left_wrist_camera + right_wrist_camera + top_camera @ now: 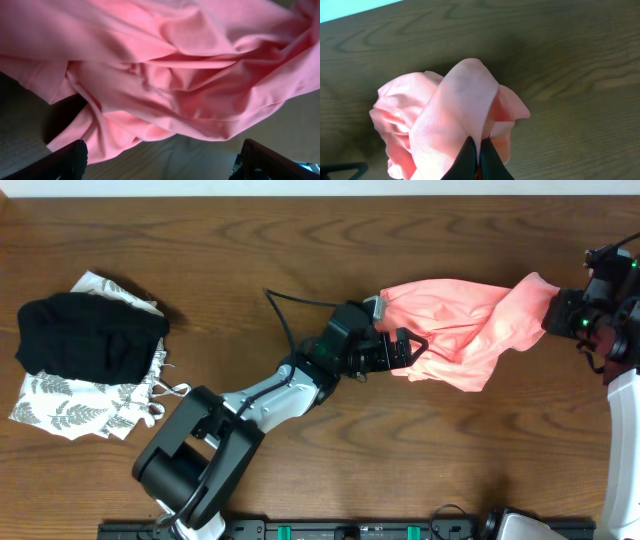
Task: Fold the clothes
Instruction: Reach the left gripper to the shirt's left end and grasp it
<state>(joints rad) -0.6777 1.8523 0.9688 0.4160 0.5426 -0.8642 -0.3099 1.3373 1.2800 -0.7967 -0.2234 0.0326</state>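
Black arm bases along the near edge of the wooden table [300, 240]. From the left one, left arm [270, 395] stretched diagonally toward the middle, ending in the left gripper [405, 348]. Jaws spread wide, fingers [70, 157] parted to the bottom corners of the wrist view, nothing pinched between them. Just ahead of them, crumpled folds of the T-shirt [455, 330], with bare wood under its lower hem. From overhead, perhaps brushing the shirt's left edge; hard to tell touching from just beside.

Salmon-pink, thin and soft, bunched rather than flat. Drawn out as a twisted band across the right half of the table, from the left gripper to the right gripper [553, 312].

At the table's right side, right gripper with jaws pressed together on a fold at the shirt's right end. In its wrist view, dark fingertips [469, 162] meeting on a rounded ridge of fabric, the remainder bundled beyond them over the wood.

Behind the left arm's wrist, a black cable [285, 305] curving away across the grain.

Over on the left, well apart from the shirt, a black garment [90, 337] folded on top of a white garment [75, 405] with grey leaf print, thin white straps trailing at its right edge.

Farthest off, a pale strip along the table's back edge.
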